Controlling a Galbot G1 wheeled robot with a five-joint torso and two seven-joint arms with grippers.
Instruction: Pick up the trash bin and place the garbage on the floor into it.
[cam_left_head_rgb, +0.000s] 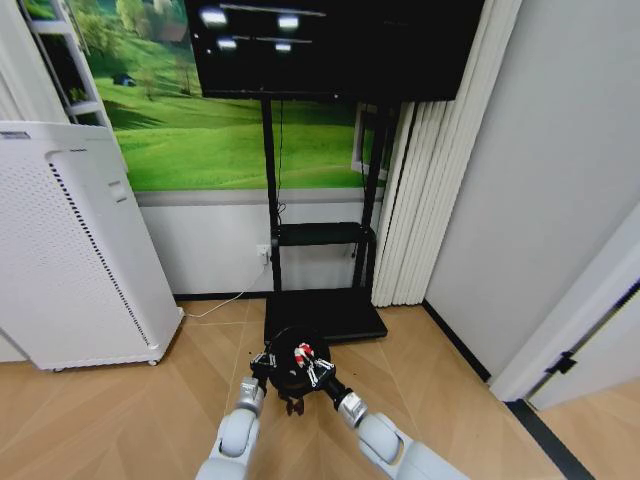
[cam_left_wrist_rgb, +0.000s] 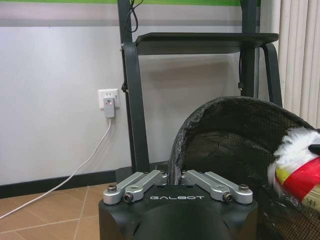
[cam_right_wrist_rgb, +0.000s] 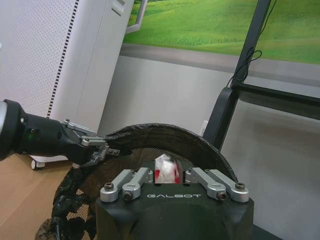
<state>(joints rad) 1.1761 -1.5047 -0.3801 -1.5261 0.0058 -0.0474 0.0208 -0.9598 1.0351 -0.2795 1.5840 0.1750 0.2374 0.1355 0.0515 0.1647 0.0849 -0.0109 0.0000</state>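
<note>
head view: small round black mesh trash bin (cam_left_head_rgb: 291, 362) sits low in front of the tv stand (cam_left_head_rgb: 322, 240), w/ left gripper (cam_left_head_rgb: 264, 362) clamped on its left rim and right gripper (cam_left_head_rgb: 318, 372) over the opening, pinching a red-and-white crumpled scrap (cam_left_head_rgb: 303, 353).

left wrist view: fingers closed on the rim, scrap (cam_left_wrist_rgb: 296, 170) hanging inside the mouth.

right wrist view: scrap (cam_right_wrist_rgb: 167, 169) is between the fingers, above the mesh. imo get it well inside the rim before letting go, and keep the bin level.
</note>
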